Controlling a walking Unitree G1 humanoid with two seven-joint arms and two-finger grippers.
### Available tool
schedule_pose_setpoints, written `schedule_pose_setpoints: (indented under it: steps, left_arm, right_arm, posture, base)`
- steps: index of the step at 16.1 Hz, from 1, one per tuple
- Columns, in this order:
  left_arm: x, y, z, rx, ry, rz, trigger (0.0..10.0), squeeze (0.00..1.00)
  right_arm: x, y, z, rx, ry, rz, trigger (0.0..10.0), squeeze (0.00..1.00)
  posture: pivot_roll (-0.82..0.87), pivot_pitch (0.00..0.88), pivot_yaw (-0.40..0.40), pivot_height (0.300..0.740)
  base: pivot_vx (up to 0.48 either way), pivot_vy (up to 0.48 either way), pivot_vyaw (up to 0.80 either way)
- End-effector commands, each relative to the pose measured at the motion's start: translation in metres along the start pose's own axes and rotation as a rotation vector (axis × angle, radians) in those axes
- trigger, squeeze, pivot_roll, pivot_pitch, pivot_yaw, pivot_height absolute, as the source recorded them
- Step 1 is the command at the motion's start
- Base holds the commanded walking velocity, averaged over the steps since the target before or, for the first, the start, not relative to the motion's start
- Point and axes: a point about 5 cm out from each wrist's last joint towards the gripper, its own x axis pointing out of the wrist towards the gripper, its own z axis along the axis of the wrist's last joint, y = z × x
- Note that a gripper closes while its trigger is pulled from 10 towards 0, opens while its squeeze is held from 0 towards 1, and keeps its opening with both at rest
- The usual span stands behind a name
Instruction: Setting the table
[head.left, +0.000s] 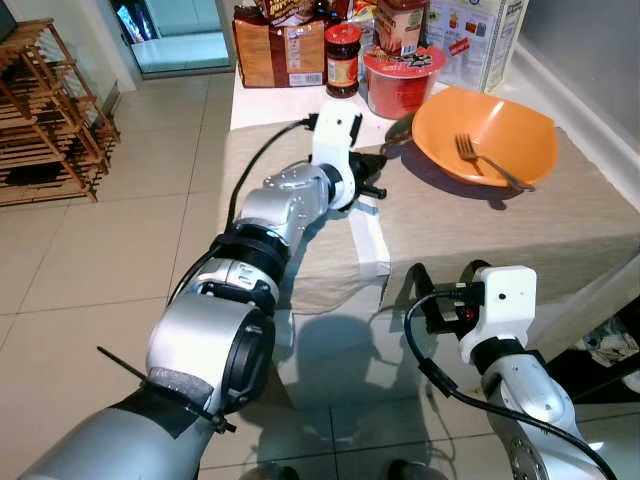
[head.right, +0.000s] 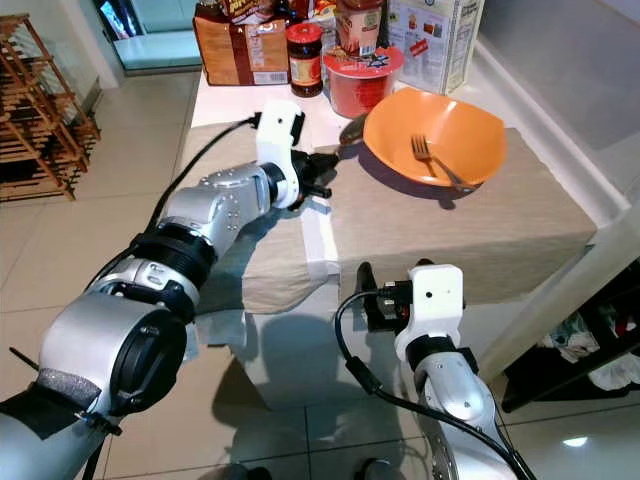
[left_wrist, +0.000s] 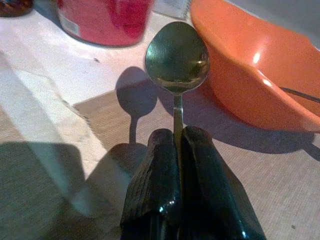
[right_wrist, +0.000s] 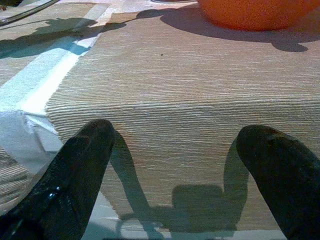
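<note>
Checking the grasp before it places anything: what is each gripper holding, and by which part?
Left gripper pinches the spoon by its handle; right gripper holds nothing.

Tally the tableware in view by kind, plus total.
Bowls: 1, the orange bowl
Forks: 1, the fork lying in the bowl
Spoons: 1, the spoon held by the left gripper
Total: 3

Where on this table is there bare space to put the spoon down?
The beige cloth is bare between the orange bowl and the near edge, where the open right gripper waits. The far end is crowded with a red cup, jar and boxes. The left gripper holds the spoon beside the bowl.
</note>
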Motion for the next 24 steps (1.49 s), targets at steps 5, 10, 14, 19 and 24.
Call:
schedule_pose_setpoints:
  steps: [5, 10, 14, 19, 24]
  left_arm:
    - [-0.018, 0.038, -0.012, 0.109, -0.009, 0.2, 0.0, 0.0]
    - [-0.035, 0.055, -0.012, 0.121, -0.125, 0.31, 0.0, 0.0]
    - [-0.055, 0.061, -0.015, 0.079, -0.252, 0.314, 0.0, 0.0]
    - [-0.097, 0.056, -0.035, 0.199, -0.353, 0.37, 0.0, 0.0]
    - [-0.115, 0.034, -0.046, 0.156, -0.315, 0.301, 0.0, 0.0]
  right_arm:
    - [0.003, 0.001, 0.001, 0.002, -0.004, 0.011, 10.0, 0.0]
    - [0.004, -0.001, 0.001, -0.006, -0.015, -0.003, 10.0, 0.0]
    - [0.007, -0.006, 0.002, -0.044, -0.052, -0.044, 10.0, 0.0]
    - [0.011, -0.012, 0.01, -0.054, -0.165, -0.108, 10.0, 0.0]
    - [0.011, -0.02, 0.015, -0.063, -0.237, -0.151, 10.0, 0.0]
  posture:
    - [-0.14, 0.053, 0.068, 0.74]
    - [-0.14, 0.051, 0.068, 0.74]
    - [-0.12, 0.037, 0.065, 0.74]
    - [-0.1, 0.009, 0.05, 0.74]
    - [-0.08, 0.0, 0.034, 0.74]
  base:
    - [0.0, 0.0, 0.0]
    - [0.0, 0.0, 0.0]
    - [0.0, 0.0, 0.0]
    - [0.0, 0.0, 0.0]
    - [0.0, 0.0, 0.0]
